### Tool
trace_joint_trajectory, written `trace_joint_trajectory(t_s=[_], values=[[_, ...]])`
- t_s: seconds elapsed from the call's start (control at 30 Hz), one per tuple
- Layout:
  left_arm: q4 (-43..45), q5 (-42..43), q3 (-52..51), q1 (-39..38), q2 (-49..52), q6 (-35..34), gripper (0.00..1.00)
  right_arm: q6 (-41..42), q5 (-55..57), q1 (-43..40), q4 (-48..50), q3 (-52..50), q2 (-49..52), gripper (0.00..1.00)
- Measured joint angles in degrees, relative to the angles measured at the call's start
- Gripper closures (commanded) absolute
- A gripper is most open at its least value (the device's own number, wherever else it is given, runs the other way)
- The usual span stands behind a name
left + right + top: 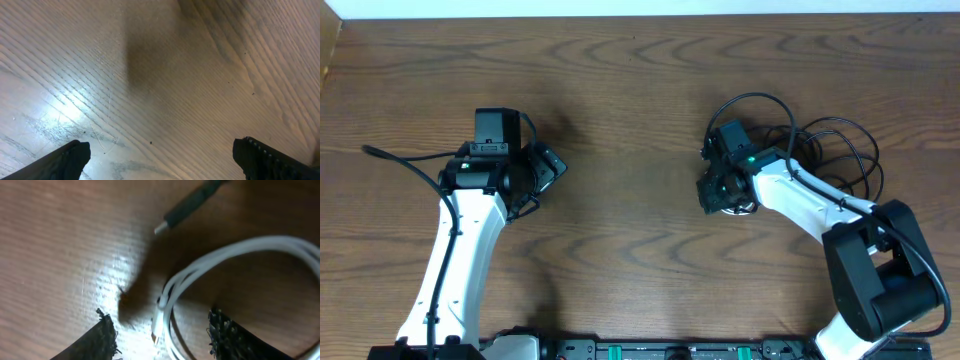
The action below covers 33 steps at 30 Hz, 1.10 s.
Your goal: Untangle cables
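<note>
Reaching in from the near edge of the brown wood-grain bench (640,60), two white-and-black arms stand well apart, one on the left and one on the right. The left tool (548,172) hangs over bare wood with its jaws spread wide and nothing between them; its wrist view shows only grain. The right tool (159,321) sits low over the bench, its black padded fingers (101,340) parted and clamped on nothing. Between them lies the thin white cable (240,247), looped in a small coil flat on the wood, with its small plug end near the middle of the gap. Whether the coil touches either finger I cannot tell. Just beyond the coil lies a black plug with a silver tip (186,206), apart from the white loop. Farther off and to the right of this tool, thin black cables (840,120) lie in overlapping loops on the bench, partly hidden by the arm.
</note>
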Motion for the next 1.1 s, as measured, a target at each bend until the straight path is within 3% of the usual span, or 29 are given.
trace_joint_trajectory(t_s=[0.1,0.23,0.57,0.77,0.97,1.1], values=[[0.0,0.0,0.0,0.0,0.0,0.0,0.02,0.04,0.44,0.02,0.46,0.35,0.5,0.66],[0.0,0.0,0.0,0.0,0.0,0.0,0.02,0.04,1.01,0.37,0.44,0.48,0.7,0.99],[0.0,0.0,0.0,0.0,0.0,0.0,0.02,-2.1,1.51,-0.13,-2.56,0.63,-0.02,0.99],[0.0,0.02,0.0,0.0,0.0,0.0,0.02,-6.32,1.51,-6.16,-8.09,2.34,-13.14,0.99],[0.0,0.02,0.0,0.0,0.0,0.0,0.02,-8.31,2.89,-18.71,-7.65,5.09,-29.14,0.99],[0.0,0.0,0.0,0.0,0.0,0.0,0.02,-8.2,6.23,-29.64,-5.86,5.09,-33.29,0.99]])
